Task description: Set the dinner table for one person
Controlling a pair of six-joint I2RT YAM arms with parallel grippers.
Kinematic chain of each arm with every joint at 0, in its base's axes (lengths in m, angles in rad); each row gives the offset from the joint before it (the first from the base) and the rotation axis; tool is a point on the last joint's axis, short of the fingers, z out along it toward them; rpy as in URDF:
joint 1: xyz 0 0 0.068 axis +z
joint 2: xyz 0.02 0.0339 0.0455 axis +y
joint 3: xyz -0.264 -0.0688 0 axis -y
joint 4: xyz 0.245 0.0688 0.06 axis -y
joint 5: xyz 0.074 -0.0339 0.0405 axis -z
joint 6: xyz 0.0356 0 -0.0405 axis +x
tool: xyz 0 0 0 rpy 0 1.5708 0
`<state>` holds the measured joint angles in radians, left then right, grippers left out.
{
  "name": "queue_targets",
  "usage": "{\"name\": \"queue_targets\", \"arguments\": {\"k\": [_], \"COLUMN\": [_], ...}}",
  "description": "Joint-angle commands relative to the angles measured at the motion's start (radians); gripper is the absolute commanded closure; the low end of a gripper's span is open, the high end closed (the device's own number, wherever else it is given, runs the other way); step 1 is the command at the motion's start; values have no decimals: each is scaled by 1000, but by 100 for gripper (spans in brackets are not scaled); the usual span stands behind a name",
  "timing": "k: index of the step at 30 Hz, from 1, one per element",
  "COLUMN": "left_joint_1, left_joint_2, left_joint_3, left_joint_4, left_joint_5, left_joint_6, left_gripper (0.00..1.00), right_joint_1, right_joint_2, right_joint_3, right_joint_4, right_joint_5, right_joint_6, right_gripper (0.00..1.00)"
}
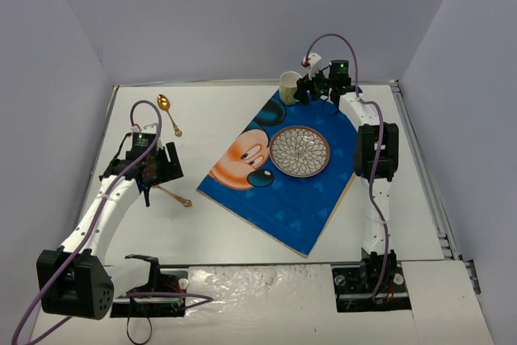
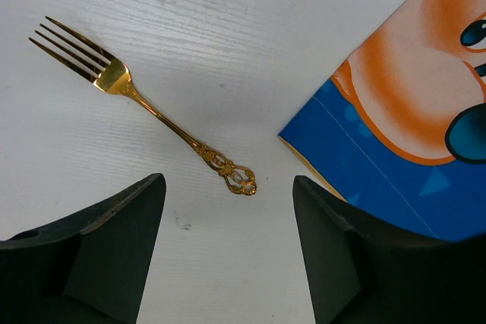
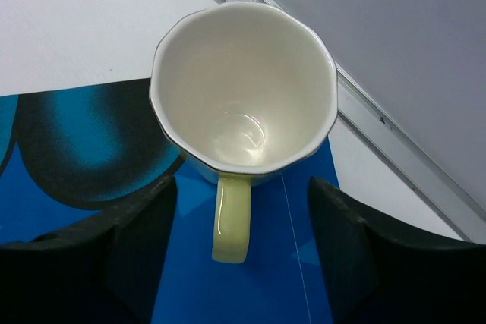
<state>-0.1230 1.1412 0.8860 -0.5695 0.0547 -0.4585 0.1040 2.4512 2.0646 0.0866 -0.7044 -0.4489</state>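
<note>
Gold fork [image 2: 144, 104] lies flat on the white counter [image 1: 202, 228], which spans the whole workspace, just beside the blue placemat [image 1: 275, 195]. Left tool [image 2: 228, 210] hovers over the fork's handle end, fingers apart. Right tool [image 3: 243, 202], also apart, flanks the handle of the pale yellow mug [image 3: 243, 89] at the placemat's far corner, not touching it.

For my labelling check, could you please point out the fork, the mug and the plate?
fork [image 2: 163, 117], left wrist view, middle of its stem.
mug [image 3: 241, 130], right wrist view, inside bottom.
plate [image 1: 300, 151], top view, patterned centre.
</note>
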Motion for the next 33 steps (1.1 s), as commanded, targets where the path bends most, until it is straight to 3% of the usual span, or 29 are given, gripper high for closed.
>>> {"name": "queue_targets", "arguments": {"k": [1, 8, 12, 16, 25, 33], "left_joint_1": [8, 41, 112, 162, 169, 146], "left_joint_2": [-30, -22, -1, 34, 133, 255], "left_joint_3": [9, 51, 38, 18, -67, -48], "left_joint_4": [24, -71, -76, -38, 53, 90], "left_joint_5": [-21, -161, -180, -167, -128, -155], "left_joint_6": [-41, -99, -159, -185, -366, -447], "left_gripper": [36, 33, 33, 32, 30, 35], "right_joint_1": [-4, -4, -3, 6, 84, 189], "right_joint_2": [-127, -328, -483, -609, -837, -961], "right_joint_3": [-13, -151, -254, -375, -599, -787], "right_joint_4": [84, 88, 97, 98, 133, 147], "right_joint_5": [2, 136, 298, 361, 465, 474], "right_joint_6": [1, 67, 195, 284, 481, 502], "right_gripper": [28, 15, 8, 3, 1, 1]}}
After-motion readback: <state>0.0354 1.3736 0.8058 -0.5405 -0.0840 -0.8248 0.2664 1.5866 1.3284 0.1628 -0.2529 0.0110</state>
